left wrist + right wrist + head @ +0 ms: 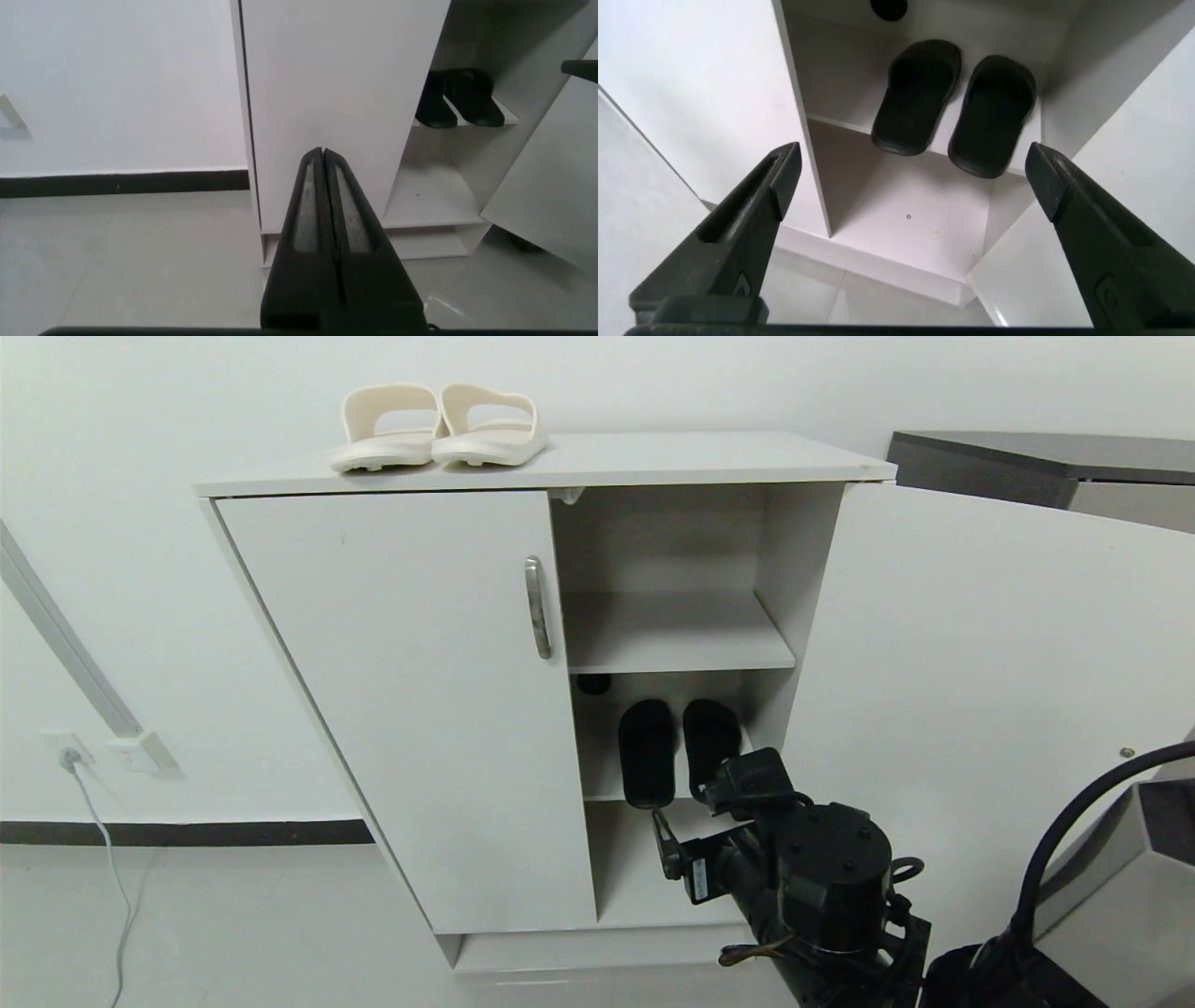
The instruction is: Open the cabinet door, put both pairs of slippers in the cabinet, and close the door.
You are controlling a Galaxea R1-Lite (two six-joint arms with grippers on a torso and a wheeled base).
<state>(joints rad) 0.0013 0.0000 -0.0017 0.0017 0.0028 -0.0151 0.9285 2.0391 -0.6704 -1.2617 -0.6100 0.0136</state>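
The white cabinet point(392, 709) has its left door shut and its right door point(990, 709) swung wide open. A cream pair of slippers point(439, 425) rests on the cabinet top. On the middle shelf inside lies a black pair of slippers point(677, 747) point(952, 107) point(462, 98), toes inward. My right gripper point(705, 812) point(913, 159) hovers just in front of that shelf, open and holding nothing. My left gripper point(322, 159) is shut and empty, low above the floor, facing the shut left door point(327, 84).
The upper shelf point(677, 635) and the bottom compartment point(644, 877) hold nothing. A metal handle point(537, 607) sits on the shut door. A wall socket with a cable point(67, 756) is at left, and grey furniture point(1046, 462) stands behind the open door.
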